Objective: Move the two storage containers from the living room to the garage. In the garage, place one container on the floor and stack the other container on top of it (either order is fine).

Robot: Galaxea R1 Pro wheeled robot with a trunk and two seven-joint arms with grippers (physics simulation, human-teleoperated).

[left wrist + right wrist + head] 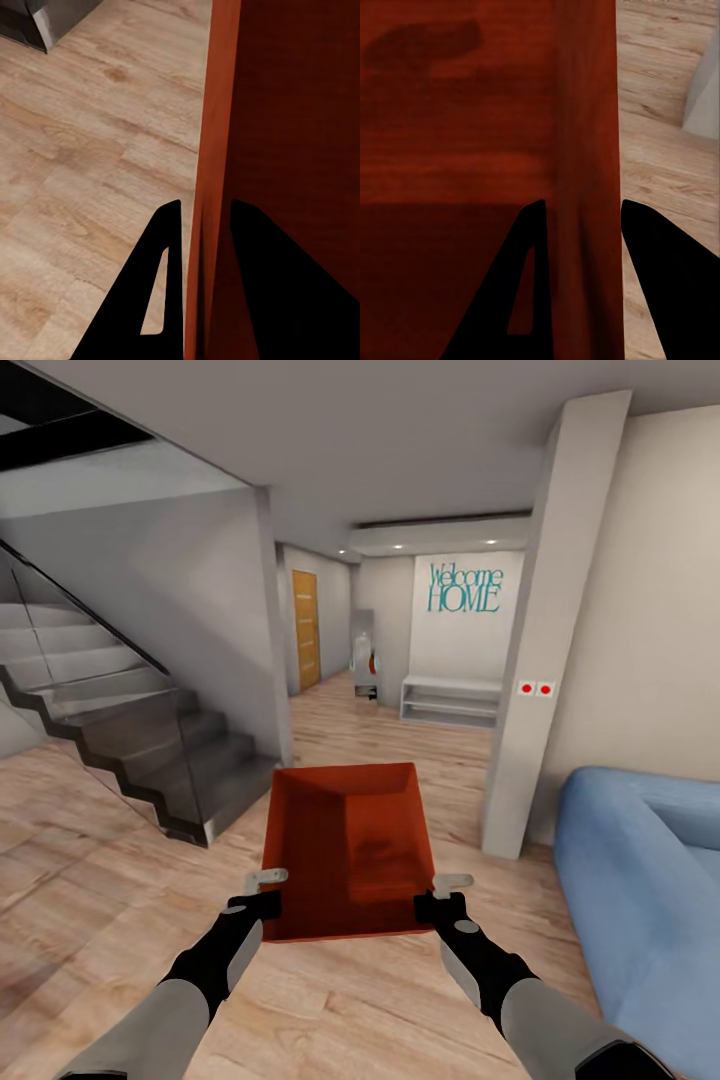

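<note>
Two grippers share one load: the left gripper (262,892) and the right gripper (447,895) each pinch a side wall of an orange-red storage container (350,850), which hangs between them, clear of the wood-plank floor (90,880) and just ahead of both wrists. In the left wrist view the wall (212,150) runs between that gripper's dark fingers (161,292), one inside the bin and one outside, closed down onto it; the right wrist view shows the same straddle on the opposite wall (585,150). Holding it at both sides likely keeps the open bin level and stops it swinging while the base drives.

This is the living room, so the carry to the garage is, I judge, at an early stage. Beyond the container's far rim the floor opens into a hallway. A white pillar (545,620) and a blue sofa (640,890) close in outboard of the right gripper; a staircase (130,730) with a glass side stands outboard of the left. The gap between them looks wider than the load.
</note>
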